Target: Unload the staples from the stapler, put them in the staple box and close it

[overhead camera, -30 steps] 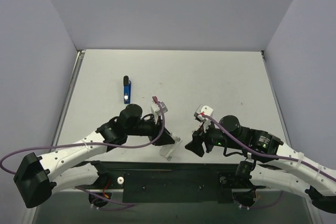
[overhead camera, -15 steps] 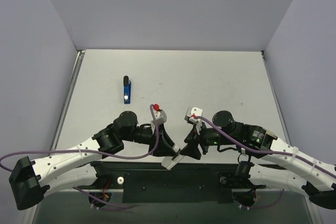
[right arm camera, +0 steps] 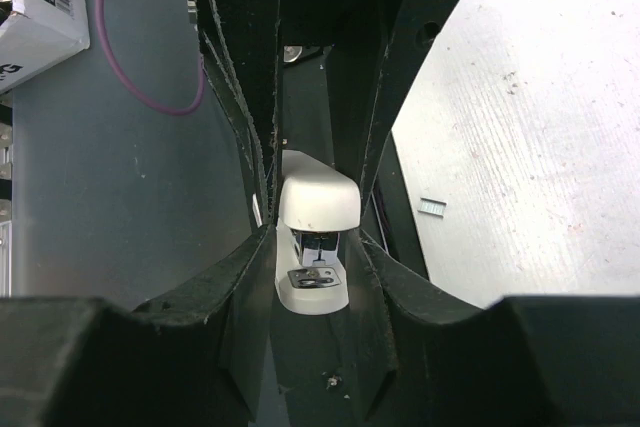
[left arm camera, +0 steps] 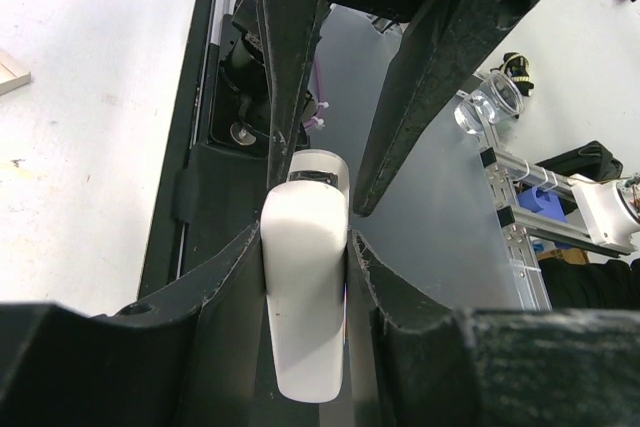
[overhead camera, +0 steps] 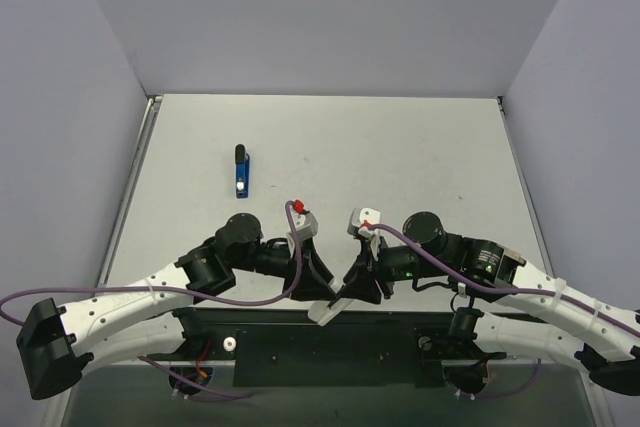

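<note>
Closing in over the last second, the right gripper [overhead camera: 362,285] has come across from its own side and met the left gripper [overhead camera: 318,282] at the near edge of the desk [overhead camera: 400,147], over the black rail between the arm bases. A second ago the two were apart and only the left one carried the white stapler [overhead camera: 322,309]. Now both are on it, end to end, nose to nose. In the last half second there was barely any shift, so the two-handed hold looks settled.

For the task I'd say this is the setup for opening it: one side braces, the other pulls. Nothing is unloaded yet as far as I can see.

Left jaws: parted only to the stapler's width, both pads pressed on its sides in the left wrist view. Right jaws: same narrow gap, and they look to be clamped on the end that shows the metal anvil plate in the right wrist view, with contact on both flanks.

One short staple strip [right arm camera: 432,207] already lies on the desk, off to the side of the grippers.

A small blue object [overhead camera: 240,172] with a black end lies well apart up the desk on the left side, untouched. I can't tell what it is from here.
</note>
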### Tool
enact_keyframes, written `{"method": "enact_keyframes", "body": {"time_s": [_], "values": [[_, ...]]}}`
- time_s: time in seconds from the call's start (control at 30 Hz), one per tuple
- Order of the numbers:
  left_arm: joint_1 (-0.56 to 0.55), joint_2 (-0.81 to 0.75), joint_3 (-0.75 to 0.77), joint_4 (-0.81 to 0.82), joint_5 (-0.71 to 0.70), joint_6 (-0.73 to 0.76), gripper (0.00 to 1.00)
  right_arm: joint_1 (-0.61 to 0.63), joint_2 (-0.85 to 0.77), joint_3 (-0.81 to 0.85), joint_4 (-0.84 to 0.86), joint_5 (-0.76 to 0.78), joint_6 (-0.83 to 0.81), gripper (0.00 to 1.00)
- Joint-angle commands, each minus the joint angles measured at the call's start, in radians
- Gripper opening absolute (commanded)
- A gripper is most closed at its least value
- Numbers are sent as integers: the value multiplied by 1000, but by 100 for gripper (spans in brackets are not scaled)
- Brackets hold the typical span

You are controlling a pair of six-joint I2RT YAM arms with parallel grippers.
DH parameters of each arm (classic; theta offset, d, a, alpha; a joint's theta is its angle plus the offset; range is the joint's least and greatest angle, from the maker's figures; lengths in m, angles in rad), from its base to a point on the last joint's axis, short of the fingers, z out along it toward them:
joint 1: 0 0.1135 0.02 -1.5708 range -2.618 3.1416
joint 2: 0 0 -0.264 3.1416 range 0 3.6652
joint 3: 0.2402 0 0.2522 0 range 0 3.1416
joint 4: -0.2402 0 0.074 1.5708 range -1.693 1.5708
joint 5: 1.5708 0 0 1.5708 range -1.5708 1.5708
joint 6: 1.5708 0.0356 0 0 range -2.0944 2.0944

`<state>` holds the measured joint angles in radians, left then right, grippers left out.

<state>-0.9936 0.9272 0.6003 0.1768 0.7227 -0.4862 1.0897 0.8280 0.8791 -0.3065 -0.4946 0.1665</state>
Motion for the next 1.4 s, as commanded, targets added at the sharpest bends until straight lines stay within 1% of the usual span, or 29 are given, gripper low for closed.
{"method": "enact_keyframes", "body": {"time_s": [0.0, 0.13, 0.27, 0.43, 0.47, 0.5, 0.53, 0.57, 1.03, 1.37], "values": [[-5, -25, 13, 61, -11, 6, 0, 13, -6, -3, 52, -44, 13, 29], [-5, -27, 19, 58, -16, 5, 0, 19, -12, -14, 56, -56, 16, 26], [-4, -27, 27, 55, -17, 8, 0, 22, -20, -29, 61, -65, 19, 18], [-5, -25, 46, 55, -25, 6, 0, 26, -29, -43, 73, -84, 25, 15], [-5, -27, 50, 56, -26, 6, 0, 26, -30, -49, 78, -87, 27, 10], [-5, -25, 50, 58, -32, 5, 0, 26, -30, -51, 81, -93, 27, 8], [-7, -27, 53, 58, -40, 5, 0, 27, -33, -57, 84, -96, 27, 1], [-5, -27, 56, 58, -43, 3, 0, 29, -35, -60, 87, -98, 30, 0], [-5, -110, 82, 6, -177, 11, 0, 38, -144, -158, 98, -94, 56, 0], [-4, -142, 99, -43, -269, 26, 0, 44, -179, -181, 90, -96, 59, 0]]}}
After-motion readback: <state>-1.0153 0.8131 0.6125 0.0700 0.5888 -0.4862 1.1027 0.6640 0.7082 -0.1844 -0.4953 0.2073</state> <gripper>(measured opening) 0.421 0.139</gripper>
